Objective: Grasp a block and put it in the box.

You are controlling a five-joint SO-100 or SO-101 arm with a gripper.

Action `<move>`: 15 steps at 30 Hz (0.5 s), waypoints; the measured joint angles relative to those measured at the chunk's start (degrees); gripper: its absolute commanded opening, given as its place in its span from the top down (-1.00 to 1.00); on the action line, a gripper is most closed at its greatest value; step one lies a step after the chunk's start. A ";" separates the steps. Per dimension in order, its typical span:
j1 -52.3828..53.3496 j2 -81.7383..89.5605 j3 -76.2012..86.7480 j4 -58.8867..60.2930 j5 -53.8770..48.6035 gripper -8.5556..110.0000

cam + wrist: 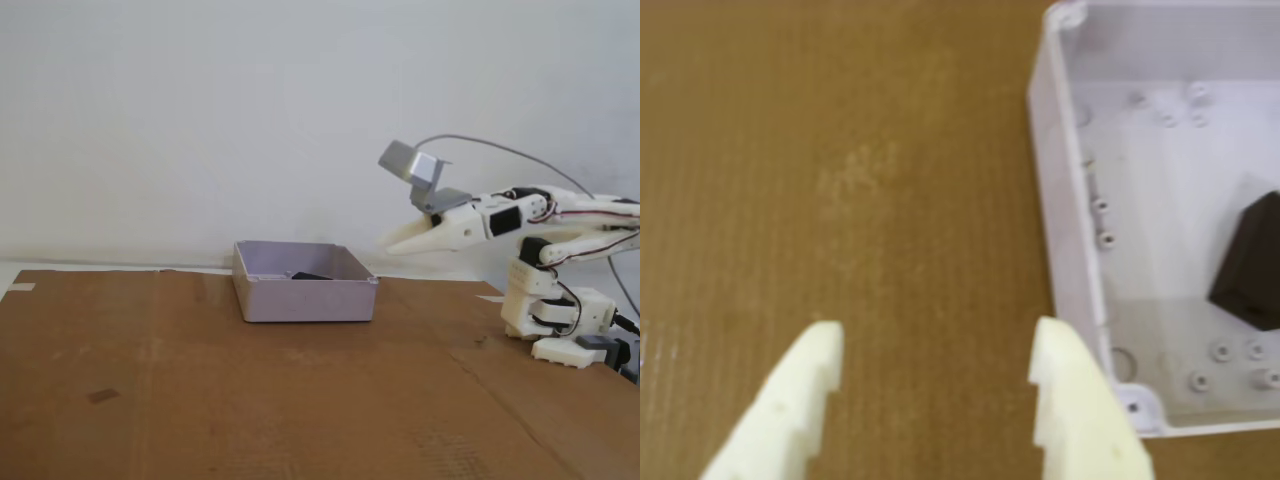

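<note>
Brown cardboard bears the lilac box (305,296) holding a black block (1250,265); claw (938,360) released.

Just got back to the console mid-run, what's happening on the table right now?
The small matte black block already lies inside the shallow pale grey-lilac plastic box on the brown cardboard surface. The white two-finger gripper is open and empty. In the wrist view it hangs over bare cardboard just outside the box's wall; in the fixed view the arm is raised to the right of the box, touching nothing.
</note>
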 measured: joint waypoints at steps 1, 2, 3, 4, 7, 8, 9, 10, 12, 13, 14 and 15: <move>0.00 2.20 1.85 0.00 0.00 0.48; 0.00 4.31 3.52 0.00 0.00 0.48; 0.18 6.50 5.10 0.00 0.00 0.48; 0.35 8.53 6.59 0.00 0.00 0.48; 0.09 14.06 10.02 0.09 0.00 0.48; -0.26 15.64 10.11 0.09 0.00 0.48; -0.44 17.49 10.46 0.00 0.00 0.48; -0.62 18.98 10.55 0.00 0.00 0.48; -0.62 21.01 10.55 0.09 0.00 0.48; -0.62 21.88 10.55 0.62 0.00 0.48; -0.62 22.68 10.55 1.67 0.00 0.48; -0.62 23.47 10.55 3.16 0.00 0.48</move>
